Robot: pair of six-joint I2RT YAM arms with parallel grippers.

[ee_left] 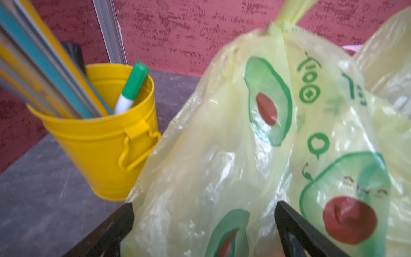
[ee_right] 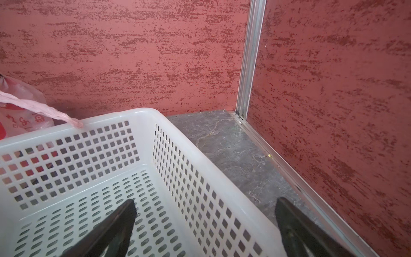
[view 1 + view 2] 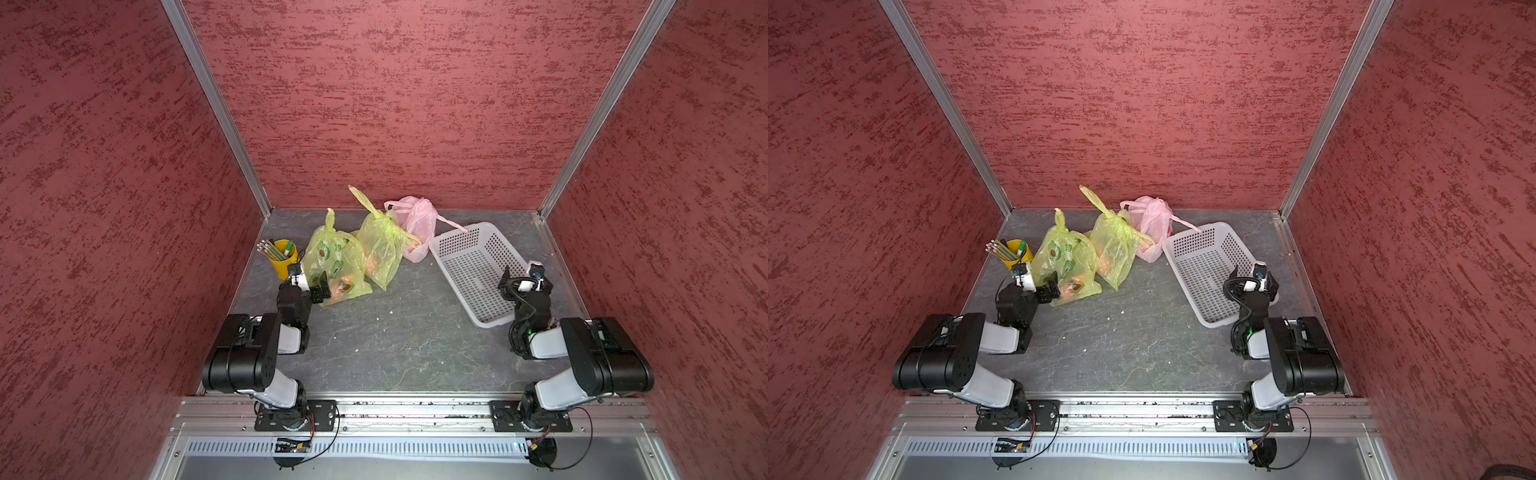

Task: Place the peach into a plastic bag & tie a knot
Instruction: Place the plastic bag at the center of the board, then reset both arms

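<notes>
Seemingly the bagging is done. With a dial laid on the table [image 3: 395, 353] and twelve at the back wall, the printed bag [image 3: 332, 257] stands at ten o'clock, its neck cinched in a knot [image 1: 280, 26]. An orange blur low inside it is probably the peach [image 3: 347, 277].

The left gripper [image 1: 203, 213] has its jaws wide, one on each side of the bag's lower folds, clamping nothing. What remains, on this reading, is a clean let-go. The arm should back straight out toward seven o'clock with the jaws wide, so no fold of thin film snags a finger and tips the bag.

The right gripper [image 2: 205, 201], jaws equally wide and empty, hangs at three o'clock astride a side wall of the white basket [image 3: 461, 243], which holds nothing.

The yellow bucket [image 1: 106, 155] of pencils [image 3: 266, 247] and a green marker [image 1: 131, 89] sits just beside the bag at nine, easy to knock. A plain yellow bag [image 3: 380, 245] at eleven and a pink bag [image 3: 417, 224] at twelve are knotted too. A pink handle [image 2: 75, 122] drapes on the basket's rim.
</notes>
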